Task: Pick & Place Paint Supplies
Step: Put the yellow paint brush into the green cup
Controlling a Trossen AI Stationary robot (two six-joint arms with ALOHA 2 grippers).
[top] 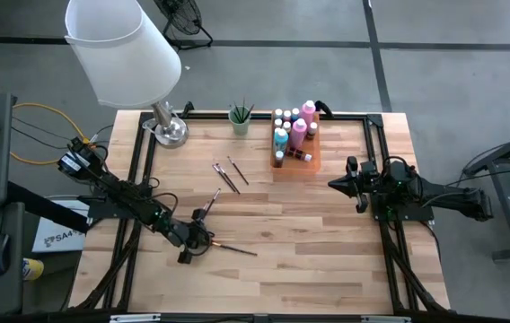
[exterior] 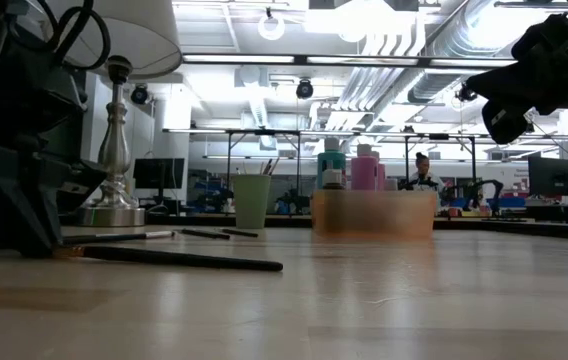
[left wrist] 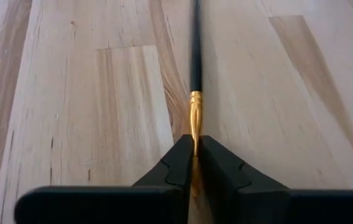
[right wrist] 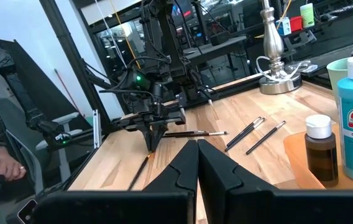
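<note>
A dark-handled paintbrush [top: 233, 248] lies on the wooden table near its front left. My left gripper [top: 203, 240] is shut on that brush's gold end. Another brush [top: 210, 203] lies just beyond it, and three more [top: 229, 175] lie toward the middle. A pale green cup [top: 240, 119] holds several brushes upright. Pink, teal and brown paint bottles [top: 293, 135] stand in an orange tray [top: 309, 163] at the far side, just right of the middle. My right gripper [top: 345, 184] hangs shut and holding nothing above the table's right side. My left gripper pinches the brush's gold ferrule [left wrist: 195, 118] between its two fingers, which hide the bristle end. The fingers slant down from the table's left and lie along the brush. Its dark handle [left wrist: 196, 43] runs straight ahead of them and rests on the table.
A large white lampshade [top: 120, 49] on a silver base [top: 171, 131] stands at the far left corner. A black frame rail [top: 144, 161] runs around the table's edges. Bare wood [top: 318, 242] stretches across the near middle and right.
</note>
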